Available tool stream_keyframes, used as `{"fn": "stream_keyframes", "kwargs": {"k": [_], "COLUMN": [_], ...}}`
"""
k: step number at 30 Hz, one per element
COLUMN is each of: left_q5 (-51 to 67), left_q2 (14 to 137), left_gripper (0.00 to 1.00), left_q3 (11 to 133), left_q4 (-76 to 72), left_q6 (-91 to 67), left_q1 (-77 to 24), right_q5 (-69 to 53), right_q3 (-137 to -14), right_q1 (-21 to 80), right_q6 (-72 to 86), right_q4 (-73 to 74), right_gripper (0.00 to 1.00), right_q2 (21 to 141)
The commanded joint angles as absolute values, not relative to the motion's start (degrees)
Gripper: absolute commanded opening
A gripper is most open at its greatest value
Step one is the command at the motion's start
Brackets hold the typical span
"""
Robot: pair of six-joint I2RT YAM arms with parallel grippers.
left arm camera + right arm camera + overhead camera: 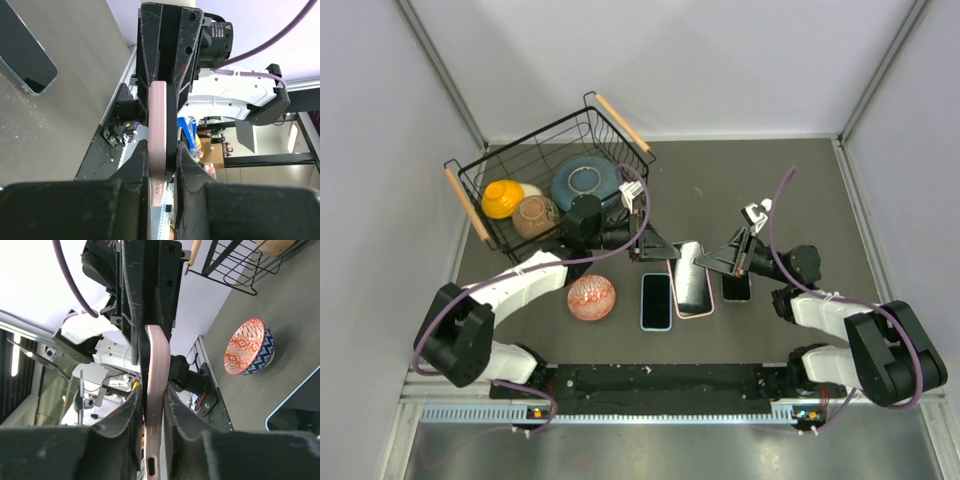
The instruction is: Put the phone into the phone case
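Left fingers point(136, 167) and right fingers point(131, 410) are both clenched on the pink phone case point(157, 140), one on each long edge. They face each other across it just above the middle of the counter point(800, 190). From overhead I see the phone point(692, 275) as a silvery-grey, glossy slab lying within the pink rim, the whole thing angled slightly. On my left wrist camera a dark edge runs flush along the smooth pink one, but I cannot tell whether it is seated all the way in.

For moving room, my widest bare stretch of the matte dark grey counter is on the far side and to the right, up to the pale walls.

A black wire basket point(520, 140) with wooden handles takes the far left corner, its near edge close behind my left wrist. It holds a round blue-grey dish point(585, 182), a tan bowl point(536, 215) and a yellow bowl point(503, 197).

Near left of the case sits a red-and-white patterned bowl point(591, 297), apart from everything.

A blue-cased phone point(657, 300) lies flat just beside the pink case's left edge, so that side is tight. Another dark phone point(736, 287) lies flat just under my right wrist.
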State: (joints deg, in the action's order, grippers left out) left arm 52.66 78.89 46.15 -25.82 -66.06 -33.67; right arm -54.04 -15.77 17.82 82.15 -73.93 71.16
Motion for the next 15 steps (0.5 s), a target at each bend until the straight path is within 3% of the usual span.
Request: {"fn": "stream_keyframes", "kwargs": {"k": [1,2,3,5,8,10,11,12,14,15], "left_q5": [53.5,53.4,53.3,53.6,55.5,56.2,56.9,57.4,57.4,57.0], "left_q2": [78.8,79.0,79.3,79.9,80.9,81.4,81.5,81.6,81.8,81.7], "left_gripper": [0.0,0.0,0.0,0.0,0.0,0.0,0.0,0.0,0.0,0.03], "left_q3": [50.1,51.1,52.0,54.0,54.8,54.8,54.7,54.8,55.2,55.6], "left_q4": [-24.2,-21.4,-18.6,-14.6,-14.7,-15.2,-15.9,-16.0,-14.3,-13.5], "left_q6": [-60.1,-57.6,-55.1,-49.8,-47.2,-46.8,-46.8,-46.6,-45.6,-45.2], "left_q1": [-33.7,-33.8,-34.0,-34.1,-34.1,-34.1,-34.1,-34.1,-34.1,-34.1], "right_q5": [-53.5,-53.1,-52.4,-52.1,-51.4,-51.0,-50.8,-50.4,-50.2,-50.1], "right_q3": [-17.5,-17.8,-18.1,-19.3,-20.6,-21.0,-21.2,-21.3,-21.4,-21.3], "right_q1": [17.6,17.6,17.6,17.5,17.5,17.6,17.5,17.6,17.6,17.5], "right_q6": [82.1,82.2,82.3,82.3,82.4,82.5,82.4,82.4,82.0,81.6], "right_q4": [-90.1,-89.8,-89.1,-88.3,-87.5,-87.4,-87.4,-87.4,-87.3,-87.3], "right_gripper": [0.25,0.39,0.43,0.49,0.49,0.43,0.25,0.16,0.0,0.0], "right_q2": [69.6,69.6,69.6,70.0,70.8,71.3,71.7,72.0,72.1,71.8]}}
